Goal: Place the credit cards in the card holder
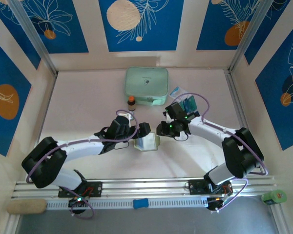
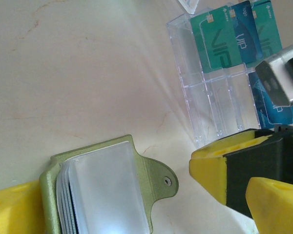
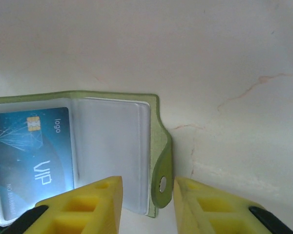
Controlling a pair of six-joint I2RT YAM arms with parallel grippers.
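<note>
The olive-green card holder lies open mid-table between both grippers. In the left wrist view the card holder shows clear pockets and its strap tab. My left gripper is open and straddles it, one yellow finger against the spine. In the right wrist view a blue card sits in a pocket of the card holder. My right gripper is open around the strap tab. More teal and blue credit cards stand in a clear box.
A mint-green zip case lies at the back, with a small brown bottle in front of it and a clear packet to its right. The clear card box sits just behind the right wrist. The right gripper's yellow finger shows close by in the left wrist view.
</note>
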